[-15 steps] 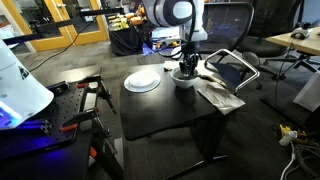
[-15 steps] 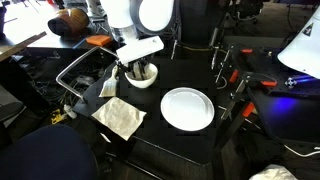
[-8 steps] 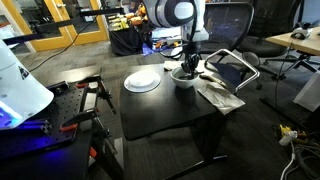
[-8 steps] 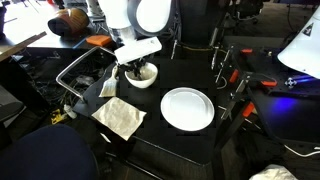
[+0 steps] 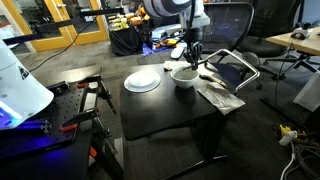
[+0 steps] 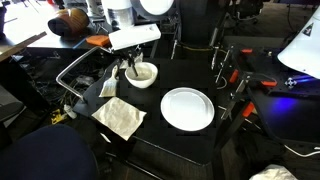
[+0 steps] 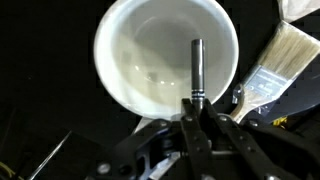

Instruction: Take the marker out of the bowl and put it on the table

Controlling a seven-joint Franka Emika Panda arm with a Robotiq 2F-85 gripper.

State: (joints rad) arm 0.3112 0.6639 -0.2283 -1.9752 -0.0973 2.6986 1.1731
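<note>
A black table [image 5: 165, 112] is seen on a dark central leg. A flat white plate [image 5: 142, 81] is laid on its top, and a white bowl [image 5: 184, 77] is set just beside the plate, near the far edge. The gripper [image 5: 189, 60] is held directly over the bowl, pointed down; its jaws are nearly closed on a thin dark stick. A pale crumpled cloth [image 5: 218, 94] is spread at the table's corner next to the bowl.
</note>
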